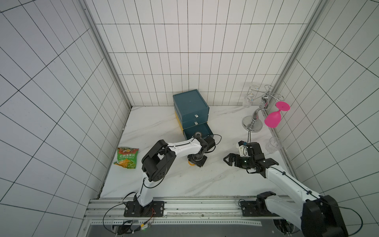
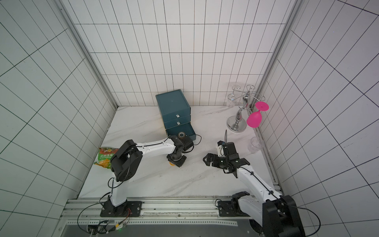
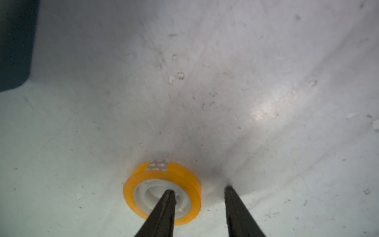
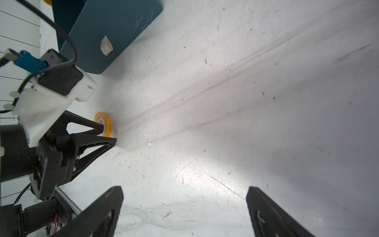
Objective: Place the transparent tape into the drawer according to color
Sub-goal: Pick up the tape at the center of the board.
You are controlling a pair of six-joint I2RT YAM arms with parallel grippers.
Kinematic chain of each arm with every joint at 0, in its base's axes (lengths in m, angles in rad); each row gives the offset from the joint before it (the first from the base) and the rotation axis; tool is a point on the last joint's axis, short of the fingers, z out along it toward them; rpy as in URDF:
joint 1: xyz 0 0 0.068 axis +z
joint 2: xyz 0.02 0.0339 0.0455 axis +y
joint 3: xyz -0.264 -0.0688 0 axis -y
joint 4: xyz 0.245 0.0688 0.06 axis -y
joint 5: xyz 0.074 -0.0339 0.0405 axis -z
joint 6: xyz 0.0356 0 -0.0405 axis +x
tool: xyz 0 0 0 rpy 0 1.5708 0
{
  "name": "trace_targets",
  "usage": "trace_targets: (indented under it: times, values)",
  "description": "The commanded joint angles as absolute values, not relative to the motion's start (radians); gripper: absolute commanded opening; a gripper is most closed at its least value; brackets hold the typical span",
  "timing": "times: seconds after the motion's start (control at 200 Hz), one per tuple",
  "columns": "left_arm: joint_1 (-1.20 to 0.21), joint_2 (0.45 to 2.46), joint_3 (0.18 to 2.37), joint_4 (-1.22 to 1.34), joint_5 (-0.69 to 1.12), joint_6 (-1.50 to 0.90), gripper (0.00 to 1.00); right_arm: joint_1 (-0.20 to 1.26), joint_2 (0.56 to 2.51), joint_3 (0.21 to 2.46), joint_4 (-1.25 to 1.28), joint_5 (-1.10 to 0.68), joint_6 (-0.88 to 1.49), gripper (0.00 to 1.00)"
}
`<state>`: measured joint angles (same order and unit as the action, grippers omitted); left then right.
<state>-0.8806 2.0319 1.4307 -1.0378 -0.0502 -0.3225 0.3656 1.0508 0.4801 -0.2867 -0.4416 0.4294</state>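
An orange-yellow transparent tape roll (image 3: 164, 190) with a white core lies flat on the marble table, in front of the drawer cabinet (image 1: 190, 104) (image 2: 172, 102). My left gripper (image 3: 199, 189) points down over it. One finger stands in the roll's core; the other rests on the table outside the rim, a gap away. It is partly open and closing. In the top views only an orange sliver (image 1: 190, 163) (image 2: 171, 164) shows under the left gripper (image 1: 195, 161). The bottom drawer is pulled out with a dark roll (image 1: 198, 134) inside. My right gripper (image 1: 228, 160) (image 4: 185, 189) hovers open and empty to the right.
A green snack bag (image 1: 126, 158) lies at the left edge. A chrome glass rack (image 1: 256, 117) stands at the back right with a pink goblet (image 1: 273, 119) hanging from it. A clear glass (image 1: 272, 144) stands by the right wall.
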Motion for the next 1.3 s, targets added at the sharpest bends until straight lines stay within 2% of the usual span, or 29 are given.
trace_targets:
  times: [0.0,0.11,0.27,0.445,0.8,1.294]
  values:
    - [-0.864,2.145,1.369,-1.075,-0.005,-0.298,0.36,0.357,1.047,0.514,-0.302,-0.449,0.414,0.99]
    - [-0.854,2.167,1.372,-1.073,0.017,-0.283,0.25,0.357,1.041,0.516,-0.312,-0.446,0.411,0.99]
    - [-0.853,2.181,1.356,-1.065,0.039,-0.279,0.0,0.356,1.035,0.511,-0.318,-0.443,0.411,0.99]
    - [-0.85,2.181,1.352,-1.068,0.001,-0.288,0.0,0.355,1.05,0.515,-0.311,-0.448,0.413,0.99]
    - [-0.823,2.042,1.422,-1.124,-0.103,-0.311,0.0,0.352,1.053,0.514,-0.306,-0.443,0.414,0.99]
    - [-0.823,1.975,1.583,-1.222,-0.131,-0.296,0.0,0.345,1.051,0.514,-0.304,-0.445,0.418,0.99]
